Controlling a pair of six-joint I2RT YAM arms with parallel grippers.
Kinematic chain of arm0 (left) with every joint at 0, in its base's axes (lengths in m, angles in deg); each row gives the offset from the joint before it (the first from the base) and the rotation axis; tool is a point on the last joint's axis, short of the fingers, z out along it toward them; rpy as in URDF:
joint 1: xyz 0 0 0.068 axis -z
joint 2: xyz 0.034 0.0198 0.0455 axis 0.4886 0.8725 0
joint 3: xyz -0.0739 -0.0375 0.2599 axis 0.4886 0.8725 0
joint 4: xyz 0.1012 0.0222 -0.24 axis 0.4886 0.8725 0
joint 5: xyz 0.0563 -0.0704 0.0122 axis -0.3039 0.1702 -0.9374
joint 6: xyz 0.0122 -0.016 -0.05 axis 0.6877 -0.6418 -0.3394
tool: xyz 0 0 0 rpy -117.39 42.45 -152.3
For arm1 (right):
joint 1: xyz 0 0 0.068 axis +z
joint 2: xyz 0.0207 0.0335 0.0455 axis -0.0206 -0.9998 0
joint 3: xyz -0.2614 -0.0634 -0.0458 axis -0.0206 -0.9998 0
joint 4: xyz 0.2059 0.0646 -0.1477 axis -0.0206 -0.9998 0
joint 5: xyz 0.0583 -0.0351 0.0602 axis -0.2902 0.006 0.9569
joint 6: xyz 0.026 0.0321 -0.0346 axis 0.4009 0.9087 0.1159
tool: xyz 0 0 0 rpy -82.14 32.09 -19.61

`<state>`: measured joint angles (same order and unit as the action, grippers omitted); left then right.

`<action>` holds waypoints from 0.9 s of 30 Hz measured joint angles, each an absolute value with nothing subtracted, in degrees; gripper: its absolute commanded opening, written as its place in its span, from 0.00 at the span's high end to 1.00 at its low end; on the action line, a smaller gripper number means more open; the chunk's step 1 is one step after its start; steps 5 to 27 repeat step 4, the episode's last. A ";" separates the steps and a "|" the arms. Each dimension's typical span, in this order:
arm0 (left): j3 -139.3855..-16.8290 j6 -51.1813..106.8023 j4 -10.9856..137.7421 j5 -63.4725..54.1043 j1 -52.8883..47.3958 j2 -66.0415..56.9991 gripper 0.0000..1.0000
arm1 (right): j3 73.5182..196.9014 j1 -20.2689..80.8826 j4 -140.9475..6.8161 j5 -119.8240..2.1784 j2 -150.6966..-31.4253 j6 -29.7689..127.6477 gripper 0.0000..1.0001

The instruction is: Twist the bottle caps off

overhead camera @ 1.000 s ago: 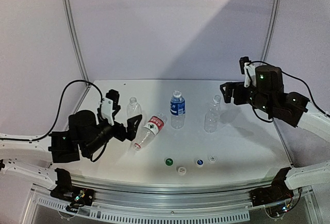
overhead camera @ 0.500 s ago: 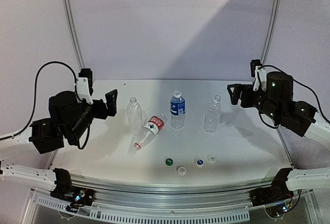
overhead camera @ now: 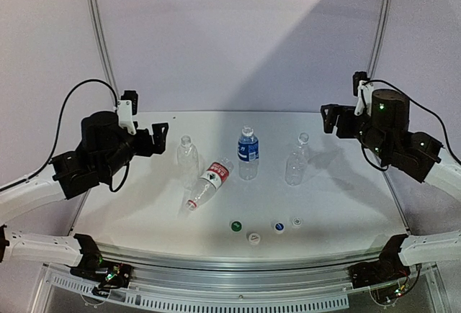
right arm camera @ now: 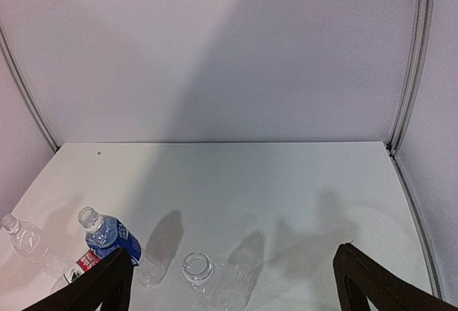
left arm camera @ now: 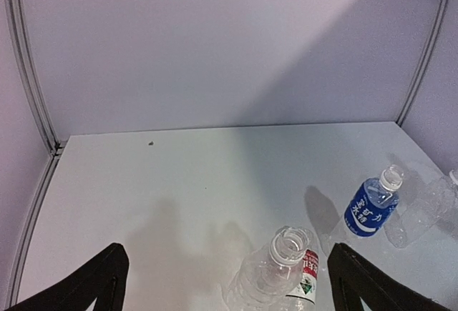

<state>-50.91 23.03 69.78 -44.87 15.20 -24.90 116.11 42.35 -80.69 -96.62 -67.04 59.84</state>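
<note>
Your left gripper [overhead camera: 154, 139] hangs in the air over the left side of the table [overhead camera: 346, 198], its jaws spread wide with nothing between them. Your right gripper [overhead camera: 328, 120] hangs over the far right corner the same way: wide open and empty.

The four bottles are mid-table. A plain bottle [overhead camera: 187, 158] stands upright on the left, and the red-label bottle [overhead camera: 207, 183] lies on its side just beside it (neck toward the front edge). The blue-label bottle [overhead camera: 248, 153] stands upright in the middle, and a second plain bottle [overhead camera: 296, 160] stands upright to the right.

The caps are off and lie in a loose row nearer the front edge — green cap [overhead camera: 235, 225], white cap [overhead camera: 253, 238], blue cap [overhead camera: 278, 227], clear cap [overhead camera: 296, 221] — each apart from the bottles and well apart from both grippers.
</note>
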 measured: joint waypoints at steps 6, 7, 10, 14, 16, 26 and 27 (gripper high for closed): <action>-49.68 23.07 68.60 -43.49 14.81 -24.92 0.01 | 114.32 42.35 -80.56 -97.01 -65.55 59.66 0.01; -49.68 23.07 68.60 -43.49 14.81 -24.92 0.01 | 114.32 42.35 -80.56 -97.01 -65.55 59.66 0.01; -49.68 23.07 68.60 -43.49 14.81 -24.92 0.01 | 114.32 42.35 -80.56 -97.01 -65.55 59.66 0.01; -49.68 23.07 68.60 -43.49 14.81 -24.92 0.01 | 114.32 42.35 -80.56 -97.01 -65.55 59.66 0.01; -49.68 23.07 68.60 -43.49 14.81 -24.92 0.01 | 114.32 42.35 -80.56 -97.01 -65.55 59.66 0.01; -49.68 23.07 68.60 -43.49 14.81 -24.92 0.01 | 114.32 42.35 -80.56 -97.01 -65.55 59.66 0.01; -49.68 23.07 68.60 -43.49 14.81 -24.92 0.01 | 114.32 42.35 -80.56 -97.01 -65.55 59.66 0.01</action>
